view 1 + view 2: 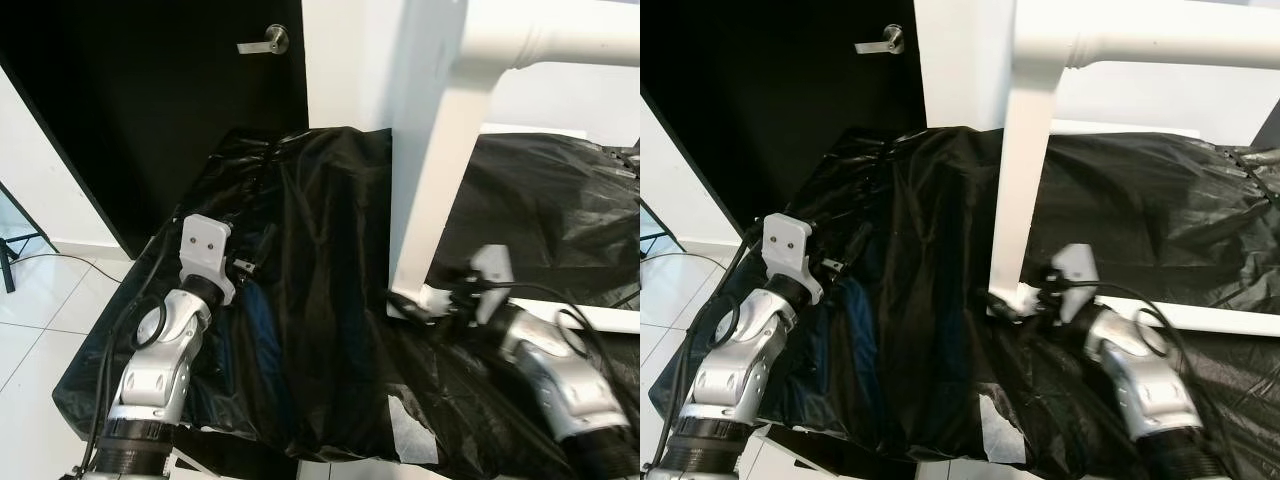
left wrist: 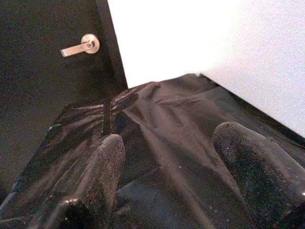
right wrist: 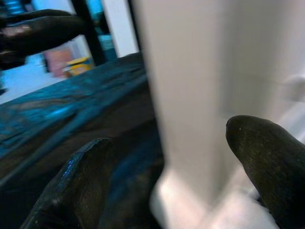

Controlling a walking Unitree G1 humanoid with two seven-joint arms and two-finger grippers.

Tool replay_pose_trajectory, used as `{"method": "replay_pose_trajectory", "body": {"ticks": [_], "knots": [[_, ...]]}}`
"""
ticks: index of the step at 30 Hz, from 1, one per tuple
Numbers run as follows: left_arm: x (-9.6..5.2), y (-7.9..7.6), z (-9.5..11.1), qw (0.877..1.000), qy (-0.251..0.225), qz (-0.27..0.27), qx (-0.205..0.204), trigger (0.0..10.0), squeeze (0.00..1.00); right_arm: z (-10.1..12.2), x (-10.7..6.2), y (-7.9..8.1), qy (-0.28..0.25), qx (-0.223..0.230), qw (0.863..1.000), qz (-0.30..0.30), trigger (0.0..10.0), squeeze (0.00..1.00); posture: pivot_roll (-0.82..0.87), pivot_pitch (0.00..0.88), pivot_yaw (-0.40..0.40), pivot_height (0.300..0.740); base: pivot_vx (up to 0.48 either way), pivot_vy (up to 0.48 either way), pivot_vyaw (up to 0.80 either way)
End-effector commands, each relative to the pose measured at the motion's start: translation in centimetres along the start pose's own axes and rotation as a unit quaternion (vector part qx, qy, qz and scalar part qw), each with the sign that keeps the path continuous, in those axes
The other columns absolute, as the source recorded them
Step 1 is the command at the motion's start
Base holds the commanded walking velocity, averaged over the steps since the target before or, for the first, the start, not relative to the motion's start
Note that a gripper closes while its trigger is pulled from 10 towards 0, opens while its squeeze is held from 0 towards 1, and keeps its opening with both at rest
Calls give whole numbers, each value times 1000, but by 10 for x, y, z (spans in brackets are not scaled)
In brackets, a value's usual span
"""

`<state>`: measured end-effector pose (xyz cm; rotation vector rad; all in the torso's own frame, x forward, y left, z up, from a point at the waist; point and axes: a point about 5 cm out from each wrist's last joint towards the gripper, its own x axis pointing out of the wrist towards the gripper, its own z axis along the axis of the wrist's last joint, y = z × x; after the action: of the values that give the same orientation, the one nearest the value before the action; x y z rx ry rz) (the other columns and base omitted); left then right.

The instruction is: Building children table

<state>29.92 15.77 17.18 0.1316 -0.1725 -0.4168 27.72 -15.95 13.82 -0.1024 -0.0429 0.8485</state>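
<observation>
Centre frame: right claw (image 1: 425,305), fingers spread wide, at the white table leg's (image 1: 430,190) base; lower left, left claw (image 2: 167,181) open above black sheeting (image 1: 320,300).

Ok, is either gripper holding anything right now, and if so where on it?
The right gripper is at the foot of the white table leg, fingers either side; contact cannot be told. The left gripper is open over the black sheet, holding nothing.

Both silver arms reach forward. The left gripper (image 2: 167,171) has its two black fingers (image 2: 97,181) spread wide apart. The right gripper (image 3: 162,176) is extended toward the centre, fingers (image 3: 262,157) also parted.
</observation>
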Motion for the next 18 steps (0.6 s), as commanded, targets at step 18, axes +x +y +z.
{"method": "replay_pose_trajectory", "body": {"ticks": [18], "knots": [[-3, 6, 10, 1000, 1, 19, 22, 10000, 0, 13, 36, 83, -31, 34, 977, 209, 10000, 0, 77, 14, -14, 740, 0, 0, 0]]}}
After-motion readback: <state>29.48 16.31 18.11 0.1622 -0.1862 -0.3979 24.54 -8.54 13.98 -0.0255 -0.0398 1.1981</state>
